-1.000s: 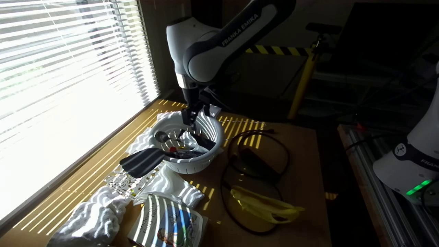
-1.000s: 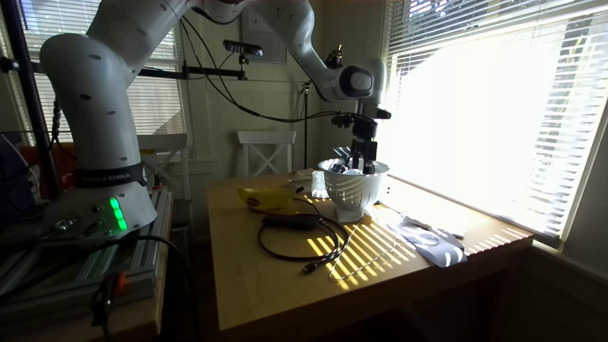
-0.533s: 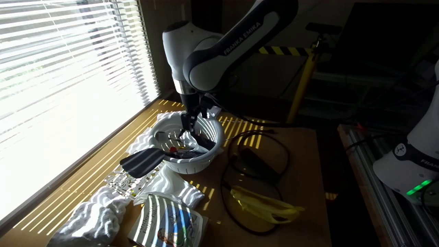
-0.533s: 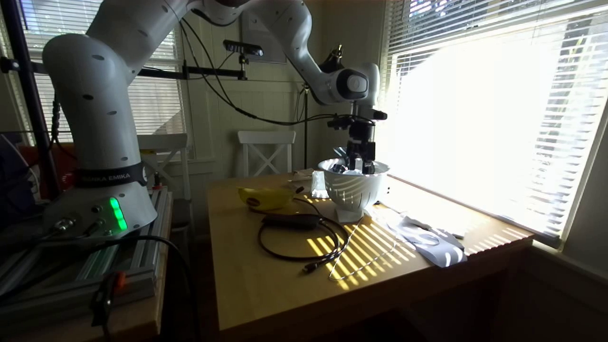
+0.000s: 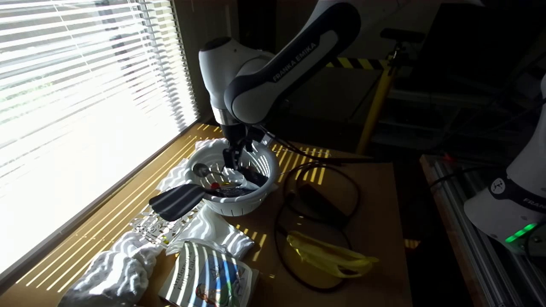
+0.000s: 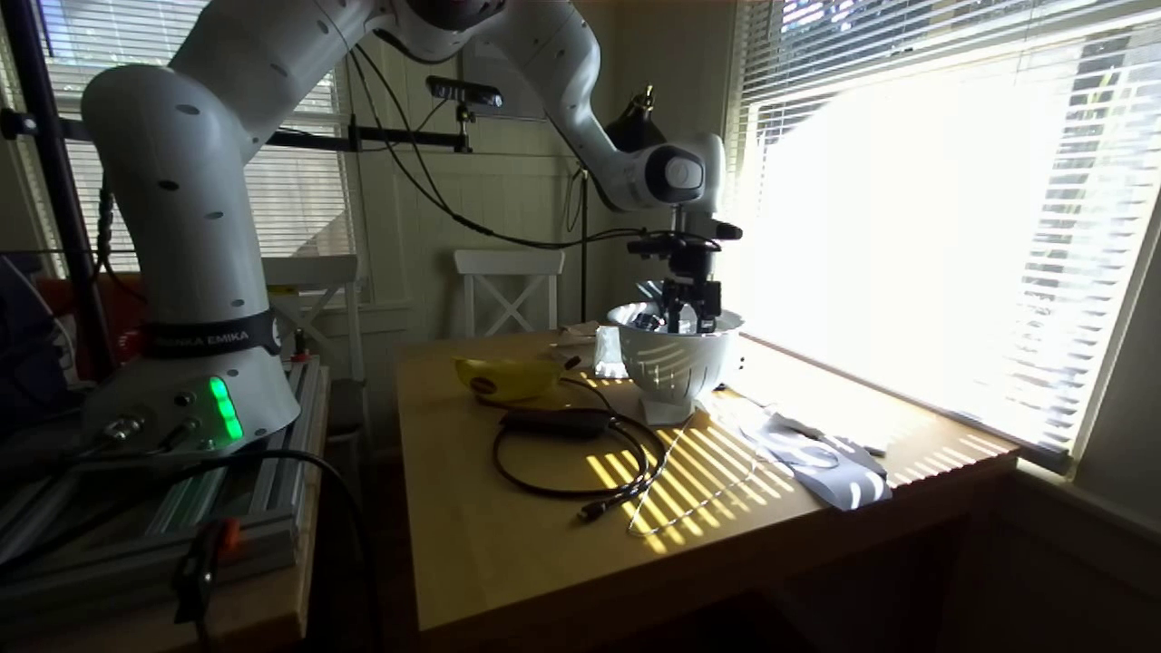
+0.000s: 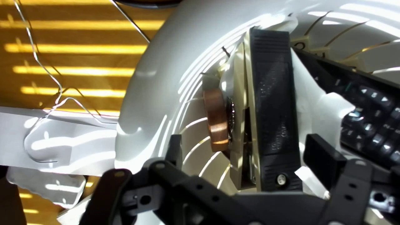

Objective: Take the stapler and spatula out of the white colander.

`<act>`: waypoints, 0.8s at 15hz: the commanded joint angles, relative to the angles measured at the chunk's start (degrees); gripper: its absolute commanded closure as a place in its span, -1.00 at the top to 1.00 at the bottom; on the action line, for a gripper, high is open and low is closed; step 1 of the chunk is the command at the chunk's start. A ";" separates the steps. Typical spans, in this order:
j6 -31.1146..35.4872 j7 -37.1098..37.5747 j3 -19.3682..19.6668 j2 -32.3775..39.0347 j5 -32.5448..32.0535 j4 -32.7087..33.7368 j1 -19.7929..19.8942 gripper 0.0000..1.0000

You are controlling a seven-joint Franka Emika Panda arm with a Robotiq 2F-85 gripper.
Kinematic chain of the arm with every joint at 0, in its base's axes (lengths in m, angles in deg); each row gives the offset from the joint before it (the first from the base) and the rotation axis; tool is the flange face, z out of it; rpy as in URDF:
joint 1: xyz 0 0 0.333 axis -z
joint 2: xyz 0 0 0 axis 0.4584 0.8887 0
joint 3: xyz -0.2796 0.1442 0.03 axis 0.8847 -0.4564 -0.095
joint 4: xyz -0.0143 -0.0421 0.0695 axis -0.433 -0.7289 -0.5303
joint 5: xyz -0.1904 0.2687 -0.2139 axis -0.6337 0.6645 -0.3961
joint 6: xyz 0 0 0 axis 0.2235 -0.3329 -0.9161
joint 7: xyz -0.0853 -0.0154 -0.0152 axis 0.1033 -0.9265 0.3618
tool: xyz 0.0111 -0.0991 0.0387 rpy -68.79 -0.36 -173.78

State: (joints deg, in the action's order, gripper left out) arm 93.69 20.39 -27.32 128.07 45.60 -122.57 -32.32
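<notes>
Stapler [image 7: 276, 109]: inside the colander [image 6: 671, 367], one end right up by the inner wall. In the wrist view it runs lengthwise between the fingers [image 7: 323, 157].
Gripper [image 7: 245, 145]: hangs down into the colander in both exterior views.
Fingers: spread wide, one each side of the stapler, not clamped on anything. The one on the same side as the keypad [image 7: 368, 112] looks super close to the stapler, can't tell if it's touching though.
Spatula [image 5: 178, 202]: partly in. Handle goes down into the colander, blade pokes out over the rim on the same side as the book [image 5: 213, 277].
Colander: upright on the bench [image 6: 490, 553], somewhere between the edge under the window [image 6: 916, 227] and the robot-side edge.
Colander contents: copper roll [image 7: 215, 120] just beside the stapler, keypad on its other side, white wrap [image 7: 322, 115] bunched up between stapler and keypad, plus a spoon [image 5: 201, 169].
Robot-side edge: yellow thing [image 5: 330, 256] sits near it, and the cable [image 6: 562, 495] is looped between there and the colander.
Window edge: white bundle [image 5: 115, 273] is nearer to it than the book, which lies just beside the bundle.
Window-side corner: grey sheet [image 6: 830, 467] lies toward it in an exterior view, reaching right to the bench's edge.
</notes>
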 commanded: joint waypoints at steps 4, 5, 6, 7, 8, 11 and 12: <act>-3.96 1.41 0.49 7.56 -3.24 8.63 -2.54 1.00; -4.69 1.73 0.56 8.24 -3.22 9.46 -2.78 1.00; -5.18 1.84 0.59 8.66 -3.13 10.03 -2.88 1.00; -5.57 1.96 0.61 8.99 -3.03 10.60 -2.92 0.93; -5.55 2.21 0.72 8.96 -2.96 10.75 -2.94 0.89; -5.08 3.21 1.18 7.89 -2.96 10.09 -2.96 0.97; -5.07 3.82 1.48 7.48 -3.05 9.71 -3.04 0.64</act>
State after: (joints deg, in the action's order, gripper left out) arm 89.67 21.84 -26.66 135.39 43.90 -114.11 -34.93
